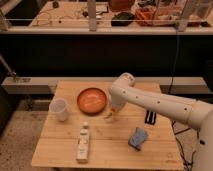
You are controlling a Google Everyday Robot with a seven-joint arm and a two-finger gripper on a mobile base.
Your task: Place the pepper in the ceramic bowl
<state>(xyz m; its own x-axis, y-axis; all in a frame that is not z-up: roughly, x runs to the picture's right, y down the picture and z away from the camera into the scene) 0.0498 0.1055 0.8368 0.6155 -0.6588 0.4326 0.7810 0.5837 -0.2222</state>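
Observation:
The ceramic bowl [92, 100] is round, shallow and orange-brown, and sits at the middle back of the wooden table [60, 152]. My gripper [111, 115] hangs from the white arm [155, 102] just right of the bowl's front rim, close above the table. It is shut on the pepper [108, 118], a small orange-red tip showing under the fingers. Most of the pepper is hidden by the gripper.
A translucent white plastic cup [59, 109] stands left of the bowl. A white bottle [83, 142] lies at the front middle. A blue-grey sponge [138, 136] lies at the front right. A flat black object [150, 117] lies at the right, under the arm.

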